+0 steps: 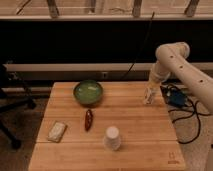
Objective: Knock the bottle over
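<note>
The tool (150,96) hangs at the right rim of the worktop (135,117), at the end of a white arm (176,65) that bends down from the upper right. Whether it is released or clenched cannot be told. A small whitish object sits right at the tool, at the same rim spot — this appears to be the bottle (148,98), but it cannot be separated clearly from the tool, nor can its posture or any contact be confirmed.

Remaining items, placed relative to the green bowl (88,92), which stands toward the back of the worktop, left of centre:
- A dark reddish elongated item (88,120) lies just in front of the bowl, lengthwise front to back.
- A white paper cup (112,137) stands upside down further forward and slightly right of the bowl.
- A pale flat packet (57,131) lies forward and left of the bowl, near the left edge.

The tool is well to the right of the bowl — roughly level with it in depth.
</note>
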Tool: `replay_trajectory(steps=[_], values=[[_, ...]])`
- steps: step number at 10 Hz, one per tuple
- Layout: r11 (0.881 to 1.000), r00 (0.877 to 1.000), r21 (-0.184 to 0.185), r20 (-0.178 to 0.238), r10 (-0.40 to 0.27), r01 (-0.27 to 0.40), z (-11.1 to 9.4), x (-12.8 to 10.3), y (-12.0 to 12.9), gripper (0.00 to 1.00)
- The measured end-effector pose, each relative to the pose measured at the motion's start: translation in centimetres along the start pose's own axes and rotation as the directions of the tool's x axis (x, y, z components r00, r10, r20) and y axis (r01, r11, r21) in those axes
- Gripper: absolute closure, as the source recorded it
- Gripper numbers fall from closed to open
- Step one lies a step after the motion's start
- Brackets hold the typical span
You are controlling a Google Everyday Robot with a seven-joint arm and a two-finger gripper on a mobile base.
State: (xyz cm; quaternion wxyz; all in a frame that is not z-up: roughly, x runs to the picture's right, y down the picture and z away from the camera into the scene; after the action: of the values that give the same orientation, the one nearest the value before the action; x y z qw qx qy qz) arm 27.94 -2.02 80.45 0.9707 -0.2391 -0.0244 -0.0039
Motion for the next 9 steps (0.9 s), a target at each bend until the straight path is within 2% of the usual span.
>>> replay_trajectory(steps=[2,3,9], values=[[1.000,1.000,0.003,-0.015,0.018,-0.018,0.2,0.9,-0.8,0.87],[0.999,0.999,0.000,-0.034,0.036,-0.036,0.3,2.4,-1.1,0.87],[0.993,0.991,0.008,-0.069,0.115,-0.115,0.0,6.8,-2.1,0.87]])
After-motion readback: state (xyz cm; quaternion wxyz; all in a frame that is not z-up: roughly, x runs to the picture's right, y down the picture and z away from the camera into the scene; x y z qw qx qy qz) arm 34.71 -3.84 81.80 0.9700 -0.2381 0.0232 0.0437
